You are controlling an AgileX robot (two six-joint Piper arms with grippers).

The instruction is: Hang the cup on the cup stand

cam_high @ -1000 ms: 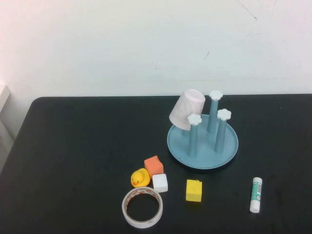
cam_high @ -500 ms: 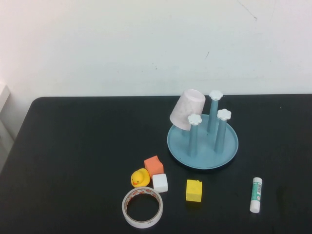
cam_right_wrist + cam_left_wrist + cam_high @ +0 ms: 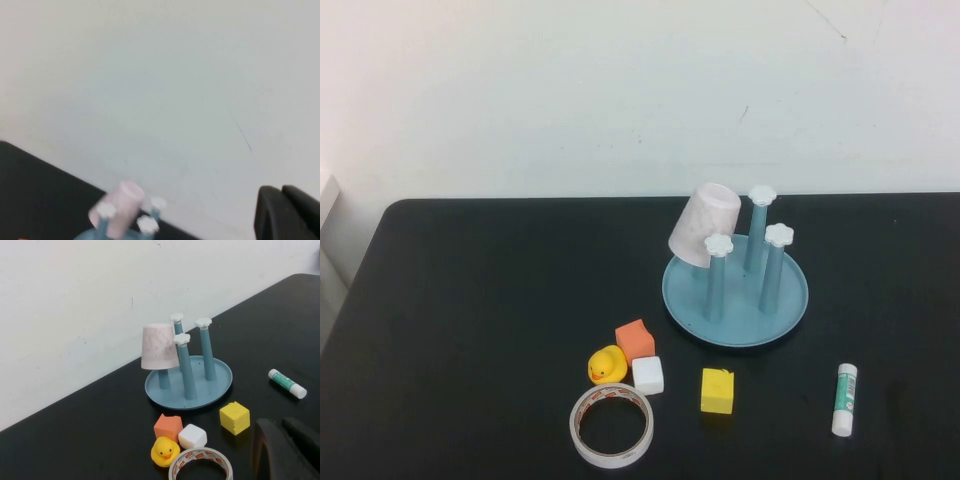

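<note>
Ahead of the left gripper (image 3: 287,450), and a little to its left side, stands the cup stand (image 3: 220,385) with the cup (image 3: 159,346) already sitting upside down over one post, rim downward and base upward. The cup's long axis leans slightly off vertical, tilting toward the other three posts. From the right gripper (image 3: 287,212) the same stand (image 3: 102,231) lies ahead and well below, so I judge this arm is raised high and pulled back; the left one is lower and nearer to the stand. Both grippers show only as dark fingers at the corner of their own wrist views (neither appears in the high view), and both are closed. Neither touches the cup. Between the left gripper and the stand lie a tape roll (image 3: 201,465), a yellow duck (image 3: 165,451) and some small blocks. To my judgement the hanging is done, and no more reach is needed
</note>
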